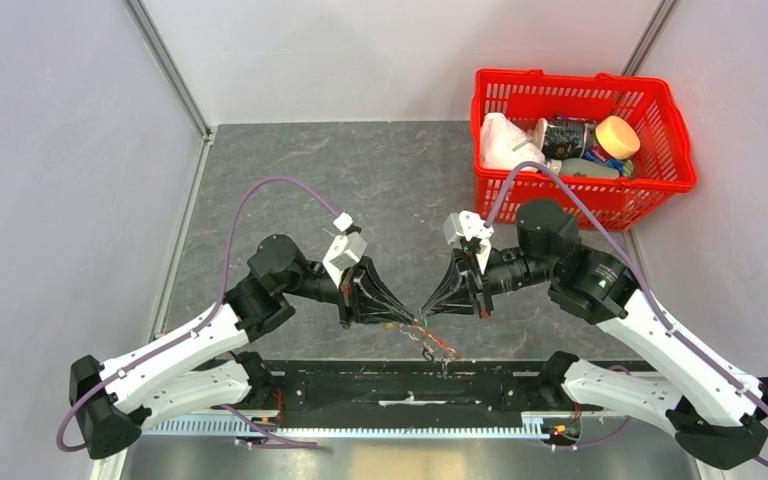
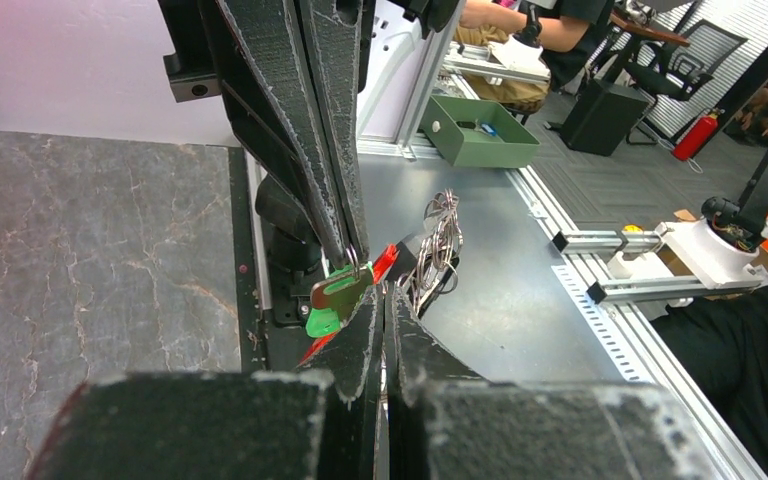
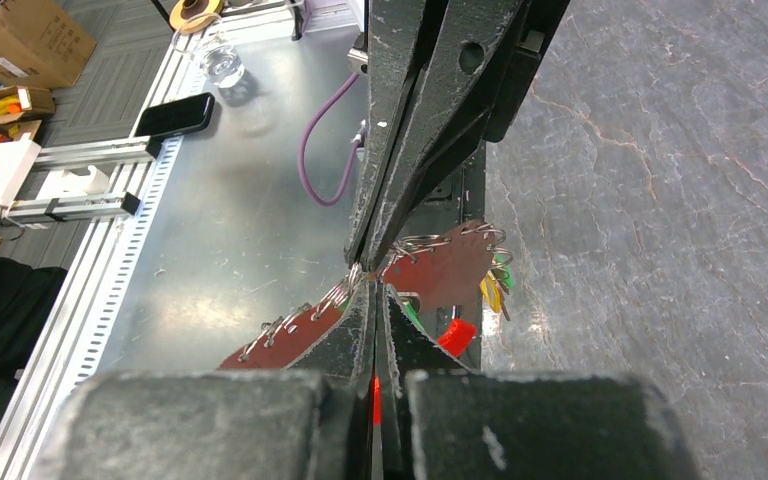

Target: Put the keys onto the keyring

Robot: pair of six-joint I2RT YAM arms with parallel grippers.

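Note:
My two grippers meet tip to tip high over the table's near edge, left gripper (image 1: 409, 322) and right gripper (image 1: 429, 311) both shut. Under them hangs the bunch: silvery keys (image 1: 426, 341) and the keyring (image 1: 445, 346) with its red part showing. In the left wrist view my left gripper (image 2: 384, 292) seems to pinch the keyring (image 2: 386, 262), whose red strip runs past its tips. The right arm's fingers (image 2: 330, 150) come down onto the wire loop of a reddish-brown tag (image 2: 334, 298). In the right wrist view my right gripper (image 3: 371, 285) is shut, with yellow and green tags (image 3: 494, 286) dangling beside it.
A red basket (image 1: 580, 192) holding bottles and a bag stands at the back right, close behind the right arm's elbow. A black rail (image 1: 360, 385) runs along the near edge below the hanging bunch. Grey walls close in the left, back and right sides.

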